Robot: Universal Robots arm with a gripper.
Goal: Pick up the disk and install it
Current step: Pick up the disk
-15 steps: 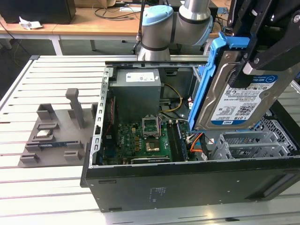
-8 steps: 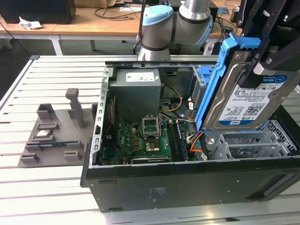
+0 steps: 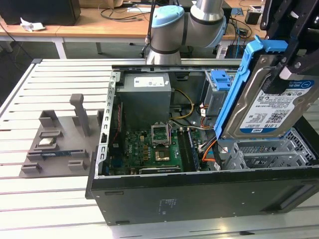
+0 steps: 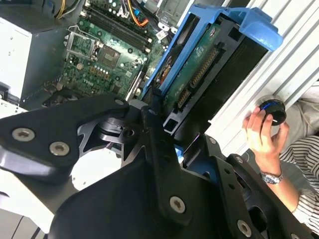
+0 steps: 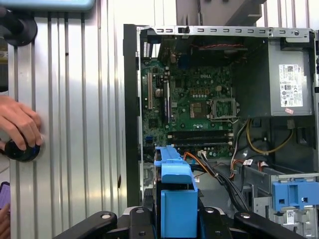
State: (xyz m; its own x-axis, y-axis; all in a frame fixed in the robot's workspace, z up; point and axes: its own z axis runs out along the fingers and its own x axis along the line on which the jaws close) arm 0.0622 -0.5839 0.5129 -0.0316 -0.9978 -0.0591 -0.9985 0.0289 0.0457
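As jaws of the gripper [image 4: 172, 124] clamp the disk [image 3: 266, 102], it hangs tilted, seemingly clear above the computer case [image 3: 199, 194].

We saw the disk [image 3: 271, 107], at the right of the exterior frame, as bare silver metal under a glossy paper label, framed in smooth blue plastic, above a matt black metal computer case [image 3: 199, 199] on a pale ribbed metal table [image 3: 55, 79], a matt grey plastic tray [image 3: 62, 144] at left.
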